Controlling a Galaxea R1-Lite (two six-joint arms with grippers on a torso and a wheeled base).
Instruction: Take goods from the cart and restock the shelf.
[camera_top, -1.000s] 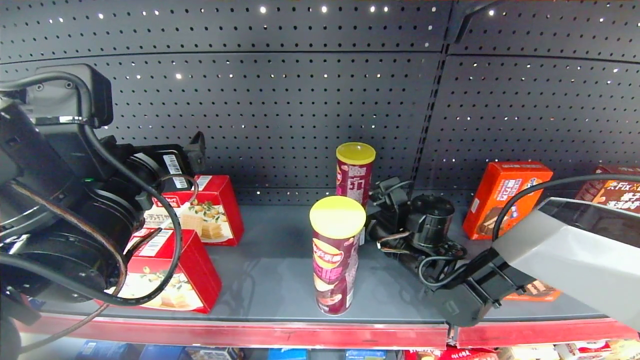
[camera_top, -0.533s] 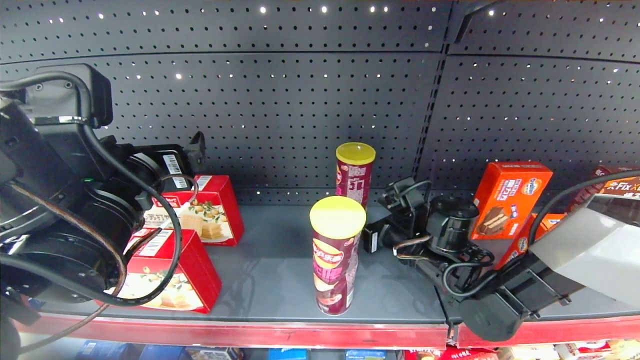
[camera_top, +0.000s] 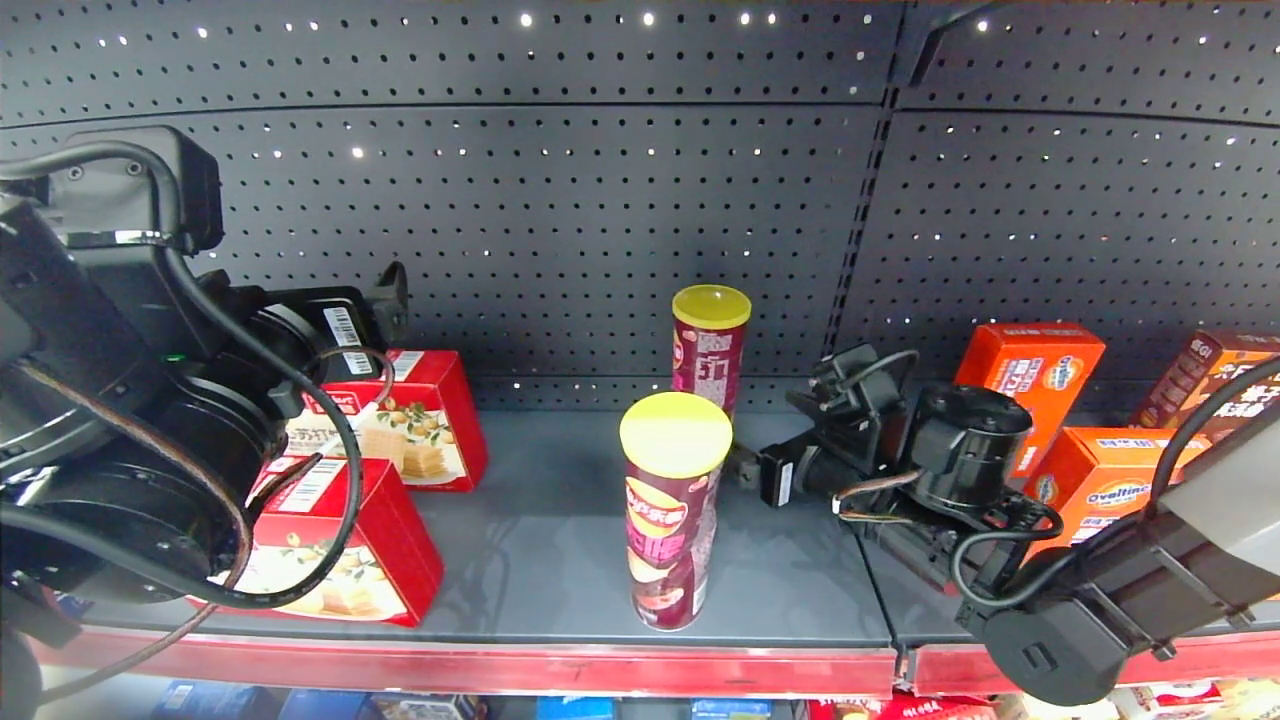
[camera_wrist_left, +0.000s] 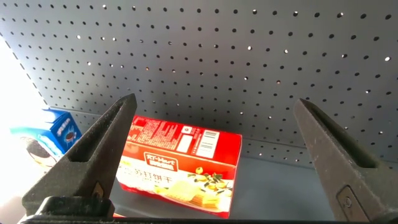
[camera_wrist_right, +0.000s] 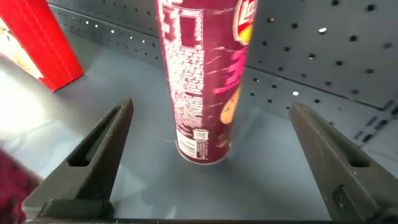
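Note:
Two maroon chip cans with yellow lids stand on the grey shelf (camera_top: 540, 560): one at the back (camera_top: 710, 345), one nearer the front edge (camera_top: 672, 510). My right gripper (camera_top: 748, 468) sits low on the shelf, just right of the back can, open and empty. In the right wrist view the back can (camera_wrist_right: 202, 81) stands upright just beyond the spread right gripper (camera_wrist_right: 211, 107), apart from both fingers. My left gripper (camera_wrist_left: 214, 102) is open and empty, facing a red biscuit box (camera_wrist_left: 177, 165) near the pegboard.
Two red biscuit boxes (camera_top: 430, 420) (camera_top: 340, 545) lie on the shelf's left. Orange boxes (camera_top: 1030, 385) (camera_top: 1110, 470) stand at the right, with a darker box (camera_top: 1215, 385) beyond. A red lip (camera_top: 500, 665) edges the shelf front. A blue package (camera_wrist_left: 56, 130) sits beside the red box.
My right arm has drawn back to the right, away from the back can, uncovering more of the orange boxes. The cans and the left arm have not moved.

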